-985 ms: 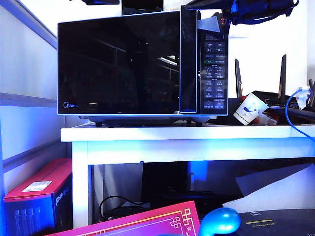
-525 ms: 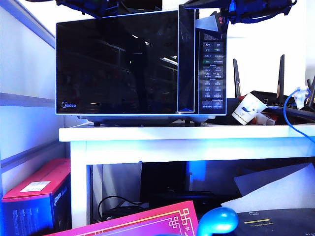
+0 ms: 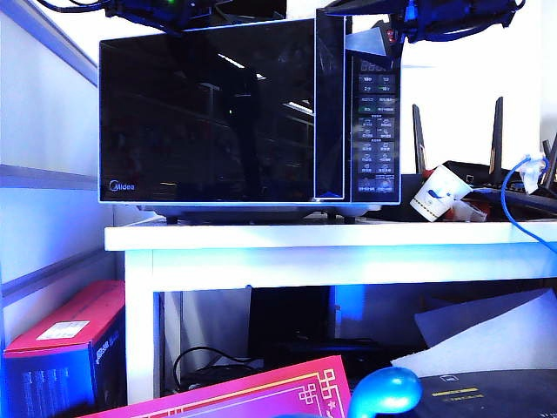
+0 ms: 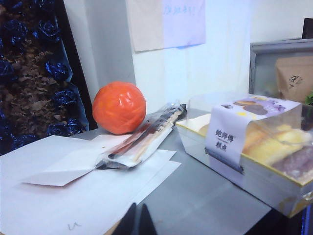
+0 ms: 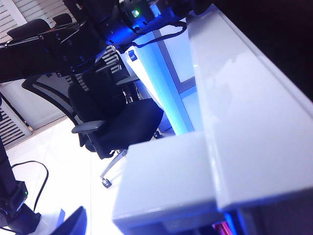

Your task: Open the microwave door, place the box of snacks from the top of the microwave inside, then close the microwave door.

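Note:
The black-fronted microwave [image 3: 376, 131] stands on a white table [image 3: 331, 237]. Its glossy microwave door [image 3: 209, 113] is slightly ajar at the handle side. On the microwave's top lies the box of snacks [image 4: 254, 147], a pale carton with a clear lid and a white label. My left gripper [image 4: 138, 223] is shut and empty, low over the top surface a short way from the box. My right gripper [image 3: 374, 39] hangs at the door's upper handle corner. Only one of its fingers [image 5: 73, 224] shows, far out to the side, with the door's handle between the jaws.
An orange ball [image 4: 120, 107], a snack wrapper [image 4: 142, 139] and white paper sheets [image 4: 73, 186] share the microwave top with the box. A paper cup [image 3: 438, 193], a router and a blue cable [image 3: 513, 209] sit right of the microwave. Boxes lie under the table.
My left arm has come further into the exterior view above the microwave's top left corner. The right arm and the door have stayed as they were.

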